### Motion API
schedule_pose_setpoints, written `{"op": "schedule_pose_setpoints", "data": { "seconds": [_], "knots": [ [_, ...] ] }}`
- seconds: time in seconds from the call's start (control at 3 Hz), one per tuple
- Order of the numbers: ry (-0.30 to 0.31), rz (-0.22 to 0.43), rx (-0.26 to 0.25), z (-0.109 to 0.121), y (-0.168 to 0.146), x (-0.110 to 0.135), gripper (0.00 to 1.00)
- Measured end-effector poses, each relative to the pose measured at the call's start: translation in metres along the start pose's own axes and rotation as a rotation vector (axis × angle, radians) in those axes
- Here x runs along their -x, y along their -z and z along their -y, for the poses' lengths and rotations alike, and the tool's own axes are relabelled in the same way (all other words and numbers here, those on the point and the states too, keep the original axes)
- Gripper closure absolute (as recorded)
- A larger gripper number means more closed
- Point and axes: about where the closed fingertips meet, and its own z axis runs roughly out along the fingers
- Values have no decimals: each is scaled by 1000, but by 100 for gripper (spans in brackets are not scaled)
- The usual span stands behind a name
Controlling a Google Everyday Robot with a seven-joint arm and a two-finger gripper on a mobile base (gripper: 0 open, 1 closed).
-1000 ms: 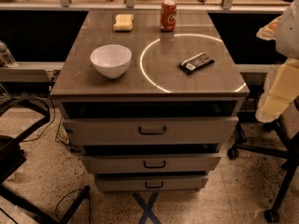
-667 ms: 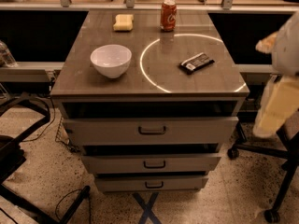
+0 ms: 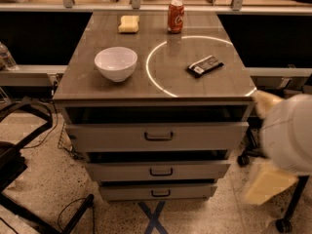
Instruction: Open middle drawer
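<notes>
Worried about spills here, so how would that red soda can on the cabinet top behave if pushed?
The soda can stands upright, tall and narrow, so it likely tips easily, then rolls. Its smooth metal probably slides on the flat cabinet top. The end effector is low beside the cabinet, at the view's right edge.

On the cabinet top, a white bowl sits at 9 o'clock, a yellow sponge at 11, a red soda can at 12 and a dark snack bar at 3. A blue tape cross marks the floor at 6. The gripper hangs at 4 o'clock.
</notes>
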Motion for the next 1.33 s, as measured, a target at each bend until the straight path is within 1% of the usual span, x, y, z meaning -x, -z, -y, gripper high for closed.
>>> {"op": "schedule_pose_setpoints", "data": {
  "seconds": [0.33, 0.67, 1.0, 1.33],
  "knots": [
    [-3, 21, 24, -43, -52, 4, 0],
    [-3, -1, 62, -71, -78, -11, 0],
    [-4, -4, 72, -73, -78, -12, 0],
    [10, -31, 64, -76, -90, -6, 0]
  ]
}}
